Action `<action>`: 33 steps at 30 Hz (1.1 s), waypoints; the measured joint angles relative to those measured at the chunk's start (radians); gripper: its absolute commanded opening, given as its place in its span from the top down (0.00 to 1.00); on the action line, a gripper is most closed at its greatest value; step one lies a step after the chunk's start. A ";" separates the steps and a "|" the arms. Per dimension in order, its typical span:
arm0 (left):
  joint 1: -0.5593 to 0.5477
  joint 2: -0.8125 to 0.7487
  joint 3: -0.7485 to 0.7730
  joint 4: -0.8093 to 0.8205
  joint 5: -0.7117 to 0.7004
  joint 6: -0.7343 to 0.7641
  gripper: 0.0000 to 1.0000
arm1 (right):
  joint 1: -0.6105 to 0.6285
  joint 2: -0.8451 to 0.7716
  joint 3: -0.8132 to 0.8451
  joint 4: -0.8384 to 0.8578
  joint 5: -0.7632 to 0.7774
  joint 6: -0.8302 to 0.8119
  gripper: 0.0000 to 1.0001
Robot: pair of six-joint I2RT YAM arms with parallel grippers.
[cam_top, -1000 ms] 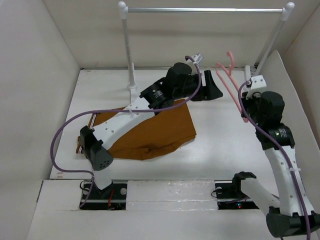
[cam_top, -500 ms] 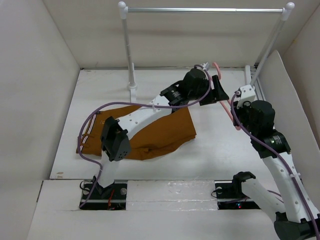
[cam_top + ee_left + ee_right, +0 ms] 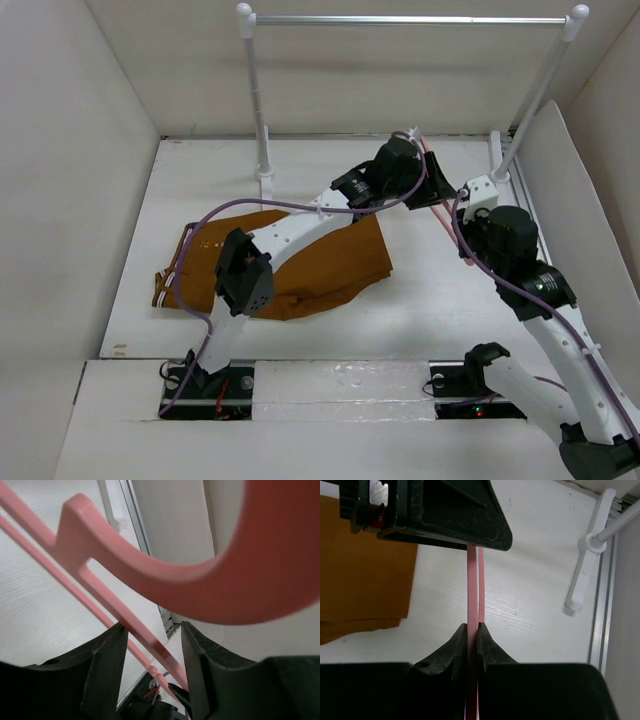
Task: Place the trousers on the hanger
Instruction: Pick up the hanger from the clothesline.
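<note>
two grippers, one thin pink plastic hanger (image 3: 472, 590): right gripper (image 3: 473, 626) clamps it, left gripper (image 3: 151, 630) spread apart around it.

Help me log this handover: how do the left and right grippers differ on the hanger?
The right gripper is shut on the hanger; the left gripper has its jaws apart, with the hanger passing between them. The left gripper sits by the hook; the right gripper holds farther down. Both are at the hanger, facing each other.

Bright, even light; soft faint shadows. Left wrist view: hanger (image 3: 260, 570) hook near lens, blurred.
</note>
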 measured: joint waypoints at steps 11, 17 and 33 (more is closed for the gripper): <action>-0.001 0.014 -0.055 0.013 0.021 -0.052 1.00 | 0.086 -0.016 -0.044 -0.053 0.098 0.018 0.30; -0.002 -0.058 -0.407 0.142 0.017 -0.034 1.00 | 0.053 0.024 0.061 -0.212 -0.081 0.011 0.17; -0.075 -0.375 -0.945 0.401 -0.260 -0.142 1.00 | -0.162 0.269 -0.148 0.061 -0.595 0.085 0.74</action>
